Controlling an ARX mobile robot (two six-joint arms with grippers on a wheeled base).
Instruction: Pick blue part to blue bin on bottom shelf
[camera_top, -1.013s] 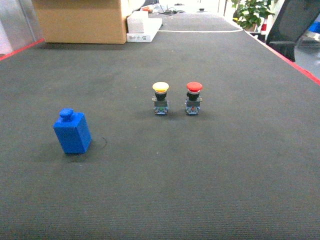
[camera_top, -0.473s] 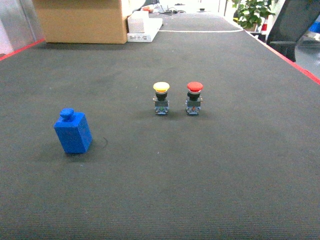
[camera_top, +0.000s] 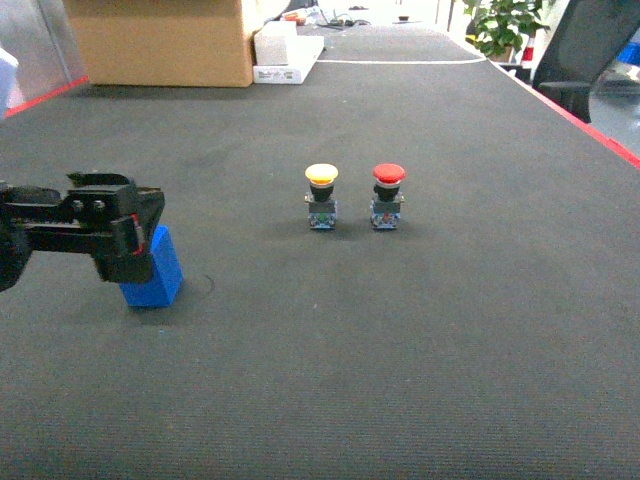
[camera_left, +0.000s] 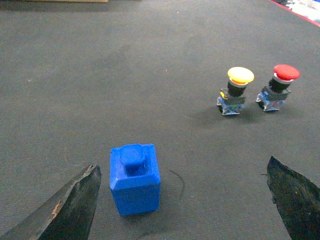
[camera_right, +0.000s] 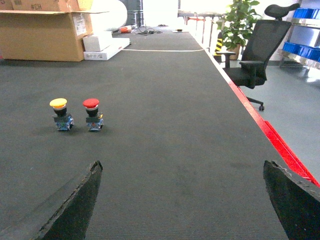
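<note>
The blue part (camera_left: 135, 180), a small blue block with a knob on top, stands upright on the dark carpet. My left gripper (camera_left: 182, 167) is open, still short of it, with the block close to the left finger (camera_left: 75, 205) and not touching it. From the head, the left gripper (camera_top: 140, 240) hides the top of the blue part (camera_top: 158, 275). My right gripper (camera_right: 182, 165) is open over bare carpet and is outside the head view. Blue bins (camera_right: 302, 50) sit on a steel rack at the far right; I cannot tell which tier.
A yellow push button (camera_top: 321, 190) and a red push button (camera_top: 387, 190) stand side by side mid-floor. A cardboard box (camera_top: 160, 40) and a white box (camera_top: 285, 55) lie at the back. An office chair (camera_right: 257, 45) and a plant (camera_right: 237, 22) stand beyond the red edge strip (camera_right: 270, 135).
My left gripper has come into the head view from the left and now is still short of the blue part. The blue part and the buttons have not moved.
</note>
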